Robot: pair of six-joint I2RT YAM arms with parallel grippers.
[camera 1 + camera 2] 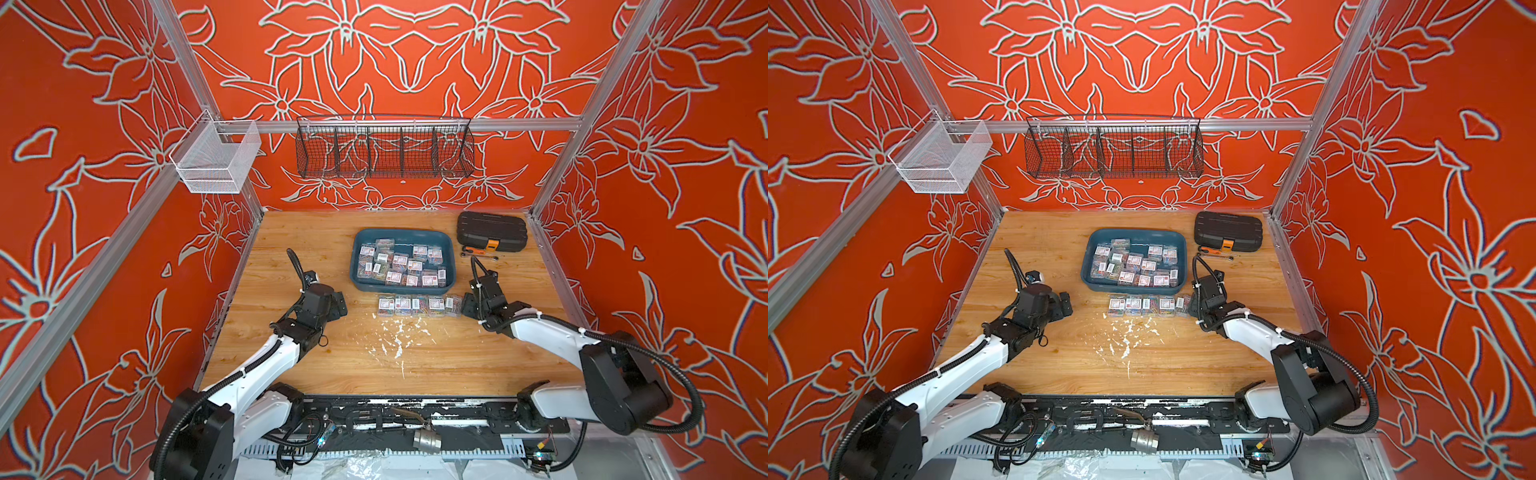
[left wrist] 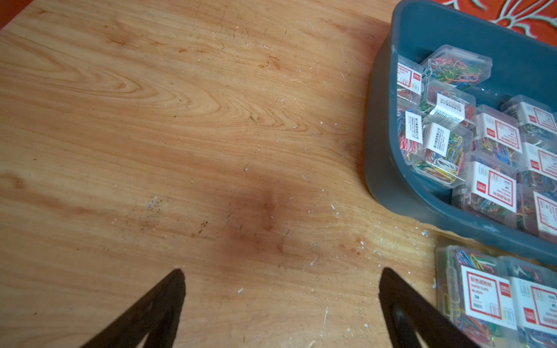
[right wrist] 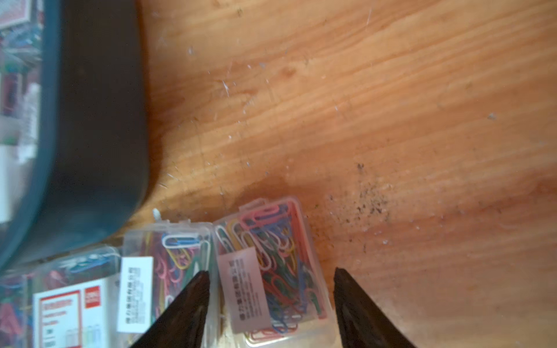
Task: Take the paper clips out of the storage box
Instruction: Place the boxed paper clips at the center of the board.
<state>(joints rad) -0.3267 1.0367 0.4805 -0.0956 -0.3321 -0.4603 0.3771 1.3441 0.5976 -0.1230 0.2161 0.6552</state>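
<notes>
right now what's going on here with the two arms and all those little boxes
Two robot arms are taking paper clips out of the storage box. Six boxes sit in a row on the table in front of it; many more remain inside. The right end effector straddles the row's end box, jaws open. The left end effector hovers open and empty over bare wood.

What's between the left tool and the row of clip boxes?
Only bare, white-flecked table lies between left tool and clip boxes, seen in the left wrist view.
</notes>
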